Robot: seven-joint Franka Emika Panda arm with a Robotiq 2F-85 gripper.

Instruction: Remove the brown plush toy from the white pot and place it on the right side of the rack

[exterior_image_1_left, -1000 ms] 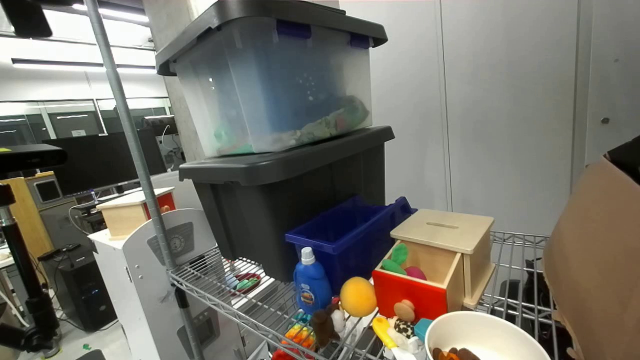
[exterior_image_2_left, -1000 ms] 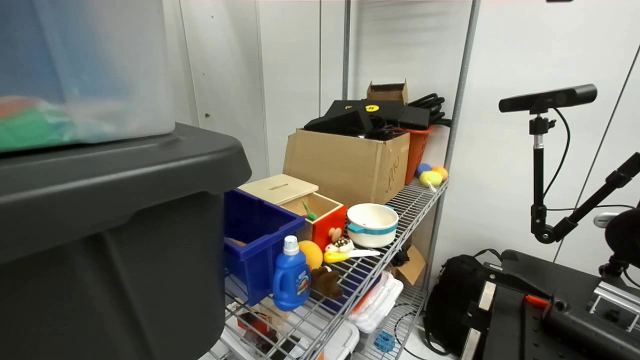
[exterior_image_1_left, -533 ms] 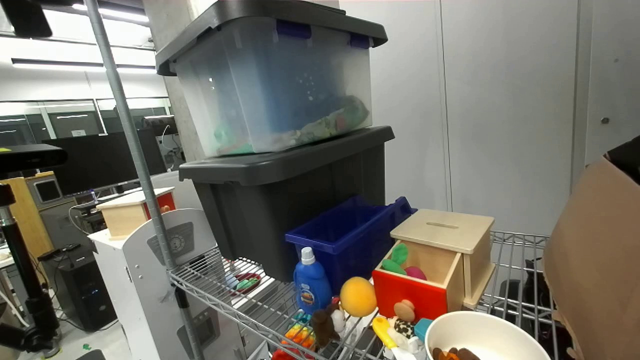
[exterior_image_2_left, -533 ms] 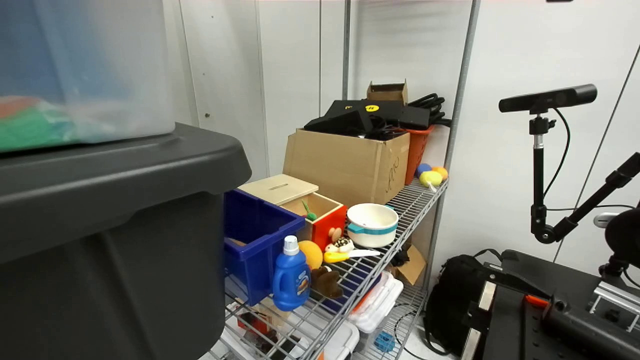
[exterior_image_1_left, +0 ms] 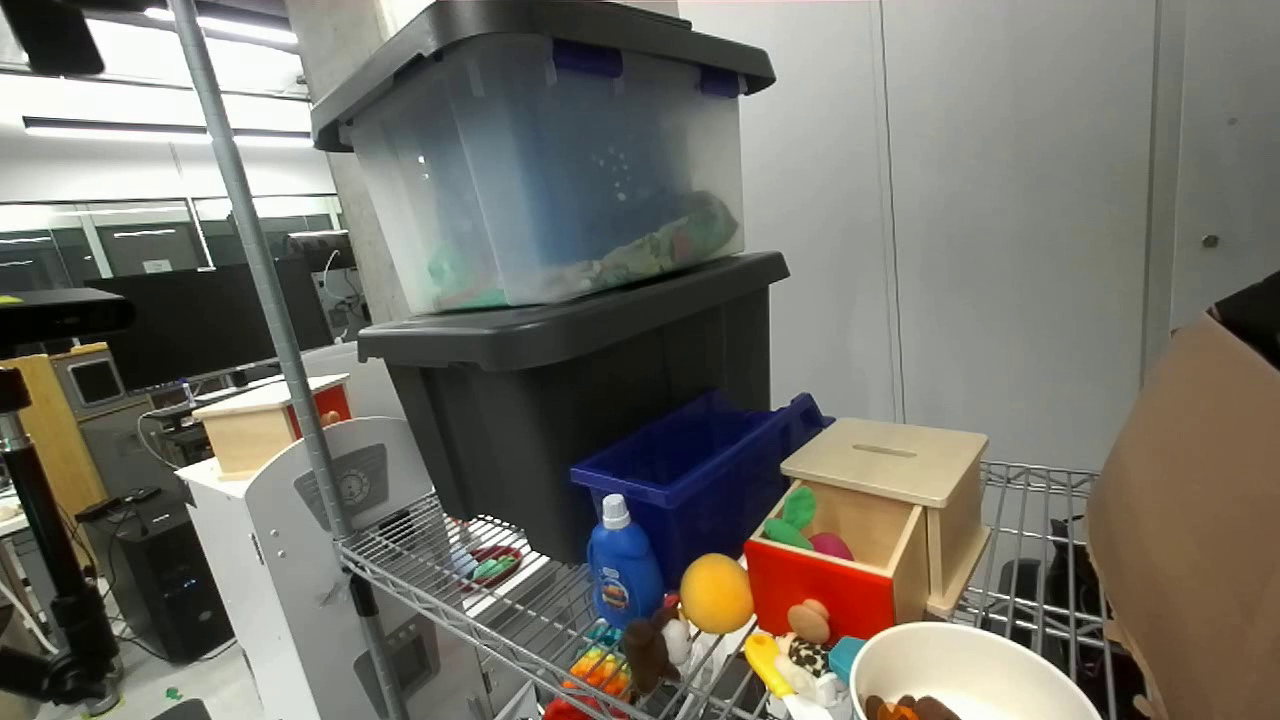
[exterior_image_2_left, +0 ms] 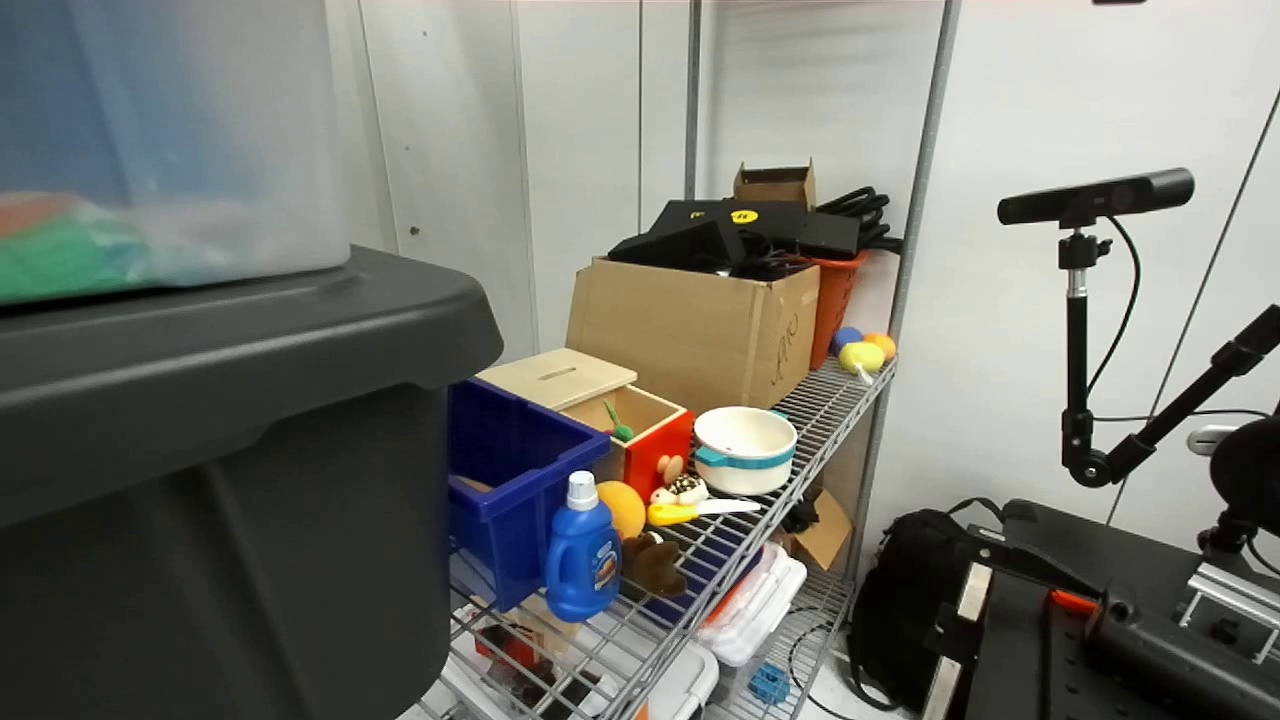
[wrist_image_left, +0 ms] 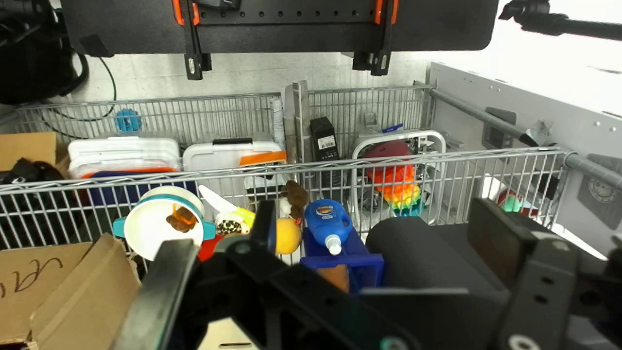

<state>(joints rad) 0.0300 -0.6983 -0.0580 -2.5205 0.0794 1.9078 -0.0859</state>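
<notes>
At left of wrist view, round white pot (wrist_image_left: 145,234) with teal band set on silver wire rack (exterior_image_2_left: 838,402) — small brown plush toy (wrist_image_left: 182,219) contained inside. Yellow-handled white knife (wrist_image_left: 224,204) laid near pot. Blue plastic bottle (wrist_image_left: 326,223) stood upright. Black gripper (wrist_image_left: 373,223) — fingers spread wide apart.

The pot (exterior_image_2_left: 742,478) lay open from above, crowded by drawer (exterior_image_2_left: 653,450), carton (exterior_image_2_left: 680,325) and knife (exterior_image_2_left: 725,507); bare rack (exterior_image_1_left: 540,618) stretched past the bottle (exterior_image_1_left: 626,575), in front of the dark bin (exterior_image_1_left: 580,430).
</notes>
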